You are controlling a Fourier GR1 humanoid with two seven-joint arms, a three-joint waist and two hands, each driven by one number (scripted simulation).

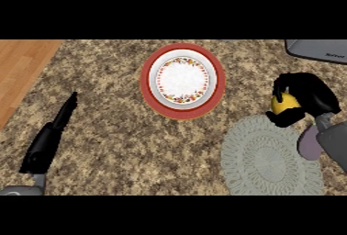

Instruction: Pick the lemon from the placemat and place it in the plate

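Holds lemon [285,103] in curled right hand [310,93], well right of plate [181,80], apparently clear of placemat [270,160]; pickup seemingly done, carry and release still to do; left hand [47,137] flat, far left of plate.

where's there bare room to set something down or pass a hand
Free: the counter between the left hand and the plate, and the strip below the plate, left of the placemat. The placemat's middle lies bare. Crowded: upper right, where the right hand holds the lemon near a grey appliance.
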